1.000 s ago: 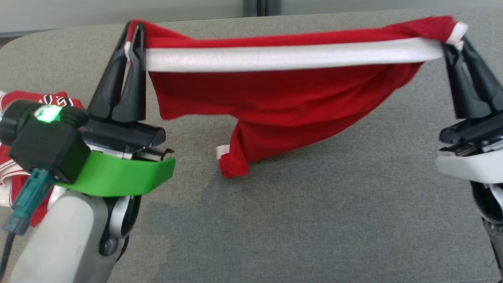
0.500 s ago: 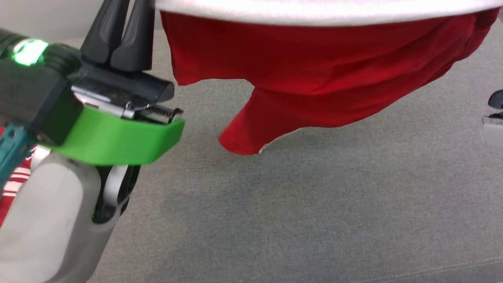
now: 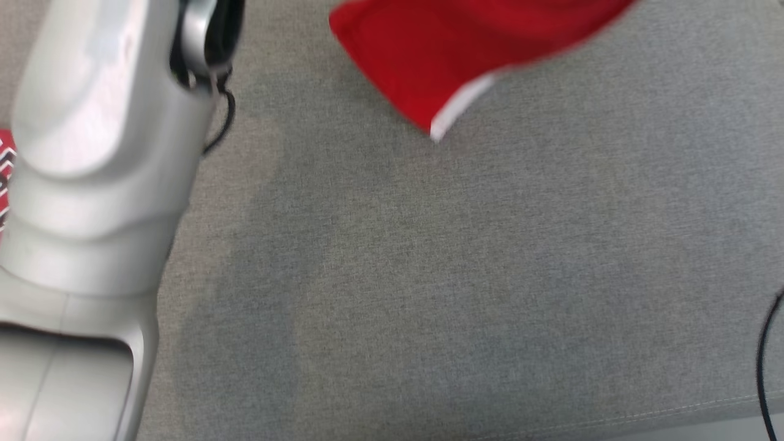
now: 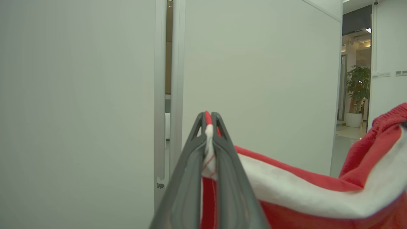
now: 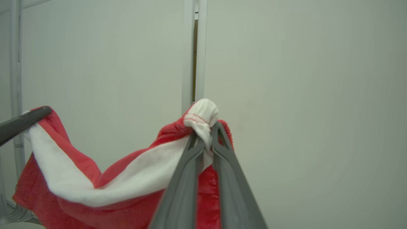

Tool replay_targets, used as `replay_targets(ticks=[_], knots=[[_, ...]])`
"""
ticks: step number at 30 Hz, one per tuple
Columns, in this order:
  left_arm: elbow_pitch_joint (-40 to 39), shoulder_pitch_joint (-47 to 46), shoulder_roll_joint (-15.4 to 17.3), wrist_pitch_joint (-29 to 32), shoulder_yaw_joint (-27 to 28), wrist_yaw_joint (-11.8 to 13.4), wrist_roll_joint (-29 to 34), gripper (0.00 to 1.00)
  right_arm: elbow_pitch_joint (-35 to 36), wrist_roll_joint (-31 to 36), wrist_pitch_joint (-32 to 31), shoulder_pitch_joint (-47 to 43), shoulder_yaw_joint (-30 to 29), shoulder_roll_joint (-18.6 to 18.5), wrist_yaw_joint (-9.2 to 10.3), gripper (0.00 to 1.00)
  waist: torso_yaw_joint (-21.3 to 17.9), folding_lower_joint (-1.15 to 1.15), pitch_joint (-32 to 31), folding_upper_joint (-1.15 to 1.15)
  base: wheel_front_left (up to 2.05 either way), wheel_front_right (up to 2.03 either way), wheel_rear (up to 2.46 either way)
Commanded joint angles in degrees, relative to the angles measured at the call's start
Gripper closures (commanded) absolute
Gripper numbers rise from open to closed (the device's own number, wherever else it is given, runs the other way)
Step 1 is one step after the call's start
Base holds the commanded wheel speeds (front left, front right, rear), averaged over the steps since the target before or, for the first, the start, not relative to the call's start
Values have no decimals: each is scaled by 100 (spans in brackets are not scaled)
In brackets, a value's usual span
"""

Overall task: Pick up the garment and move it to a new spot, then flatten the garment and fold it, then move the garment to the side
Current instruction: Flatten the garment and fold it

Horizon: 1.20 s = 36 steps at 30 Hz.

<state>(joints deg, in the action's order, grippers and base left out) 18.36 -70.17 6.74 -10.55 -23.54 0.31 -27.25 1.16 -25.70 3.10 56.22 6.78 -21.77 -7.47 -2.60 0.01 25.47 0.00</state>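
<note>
Your left claw (image 4: 208, 118), right claw (image 5: 206, 132) both pinched shut on garment (image 5: 95, 187), now hoisted higher; hem dangles above grey cushion (image 3: 429, 275), ready for relocation.

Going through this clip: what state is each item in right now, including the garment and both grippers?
Red garment: lifted, strung between both grippers by its white band, sagging in the middle.
Left gripper: shut on one end of the band.
Right gripper: shut on the other end, fabric bunched there.
Lower corner: hanging over the grey surface; contact unclear.
Second red garment: lying at the head view's left edge, mostly cut off.
</note>
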Motion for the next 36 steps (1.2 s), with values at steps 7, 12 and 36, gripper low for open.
replay_targets(ticks=[7, 12, 36], knots=[[1765, -1135, -214, -456, 392, -103, 7, 100, -2028, -223, 976, 1575, 703, 495, -2, 100, -27, -1, 141, 0, 0, 0, 0], [2686, -726, -310, -454, 588, -56, 70, 100, -3409, -359, 1178, 1699, 1250, 781, -3, 100, -11, -1, 186, 0, 0, 0, 0], [1788, 3283, -370, -460, 1644, -242, 228, 100, -2243, -306, 1211, -2431, 1756, 820, -3, 100, -86, -1, -220, 0, 0, 0, 0]])
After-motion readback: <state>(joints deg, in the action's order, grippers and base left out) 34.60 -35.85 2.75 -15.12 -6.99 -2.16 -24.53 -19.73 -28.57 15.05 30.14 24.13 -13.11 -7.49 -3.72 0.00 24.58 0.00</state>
